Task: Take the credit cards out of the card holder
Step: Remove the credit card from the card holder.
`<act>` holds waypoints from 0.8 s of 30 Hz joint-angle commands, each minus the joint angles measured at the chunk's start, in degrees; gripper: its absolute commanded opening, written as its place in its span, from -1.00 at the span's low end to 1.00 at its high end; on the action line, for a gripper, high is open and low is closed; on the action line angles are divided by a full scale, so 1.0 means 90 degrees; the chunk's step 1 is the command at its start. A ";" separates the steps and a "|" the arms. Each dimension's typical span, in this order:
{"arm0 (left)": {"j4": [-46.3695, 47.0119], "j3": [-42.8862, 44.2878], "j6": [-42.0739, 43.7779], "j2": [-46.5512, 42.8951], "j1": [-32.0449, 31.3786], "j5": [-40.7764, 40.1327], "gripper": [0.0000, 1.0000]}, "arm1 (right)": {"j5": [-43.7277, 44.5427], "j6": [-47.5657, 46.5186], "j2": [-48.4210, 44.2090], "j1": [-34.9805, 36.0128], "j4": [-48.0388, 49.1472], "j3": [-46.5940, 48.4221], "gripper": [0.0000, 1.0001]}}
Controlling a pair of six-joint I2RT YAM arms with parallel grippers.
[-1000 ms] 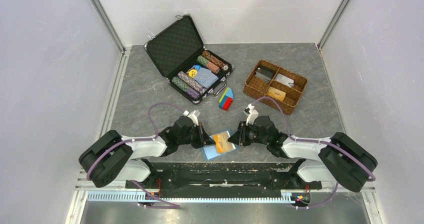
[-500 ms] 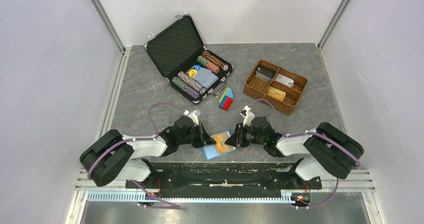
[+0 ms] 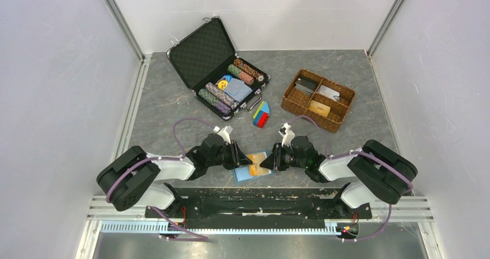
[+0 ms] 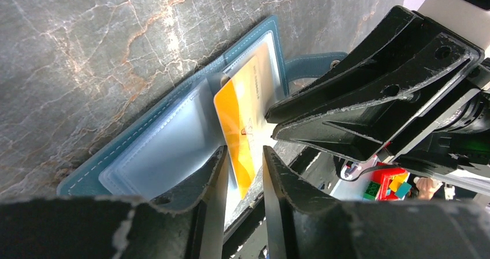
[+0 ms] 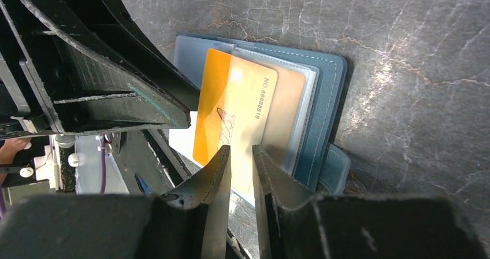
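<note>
Looking from above, the light-blue card holder [image 3: 242,176] lies open on the grey marbled counter [image 3: 173,103] between both tools. An orange card [image 3: 255,167] sticks partly out of it, and no card lies free, so most of the job seems left.

From the left wrist, the left tool [image 4: 244,152] stands slightly parted, with the glossy card's end between its fingers, apparently unclamped. Soft clear sleeves sit inside stitched, leather-like covers.

From the right wrist, the right tool [image 5: 241,149] is nearly closed at the stiff card's edge; whether it pinches I cannot tell. A tan shape under the sleeve may be another card.
</note>
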 commanded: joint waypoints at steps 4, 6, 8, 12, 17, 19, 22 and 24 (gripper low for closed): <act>0.0912 0.0009 -0.0005 0.0231 -0.0004 0.0381 -0.26 | -0.0089 0.0085 0.0132 0.0052 0.0198 -0.0118 -0.56; 0.1023 -0.0008 -0.0065 0.0273 -0.0008 0.0419 -0.25 | -0.0091 0.0089 0.0129 0.0050 0.0207 -0.0134 -0.56; 0.1181 -0.0027 -0.0147 0.0346 -0.0008 0.0482 -0.25 | -0.0089 0.0096 0.0142 0.0052 0.0227 -0.0138 -0.57; 0.1716 -0.0107 -0.0444 0.0516 -0.0008 0.0682 -0.29 | -0.0108 0.0118 0.0172 0.0043 0.0274 -0.0159 -0.57; 0.2310 -0.0157 -0.0948 0.0689 -0.0008 0.0848 -0.37 | -0.0118 0.0148 0.0171 0.0052 0.0315 -0.0186 -0.57; 0.2455 -0.0125 -0.1058 0.0733 -0.0008 0.0919 -0.39 | -0.0108 0.0153 0.0168 0.0051 0.0316 -0.0194 -0.57; 0.2295 -0.0065 -0.0953 0.0729 -0.0008 0.0887 -0.39 | -0.0102 0.0153 0.0185 0.0053 0.0315 -0.0187 -0.57; 0.2049 -0.0050 -0.0789 0.0704 -0.0008 0.0793 -0.39 | -0.0100 0.0157 0.0214 0.0051 0.0325 -0.0195 -0.57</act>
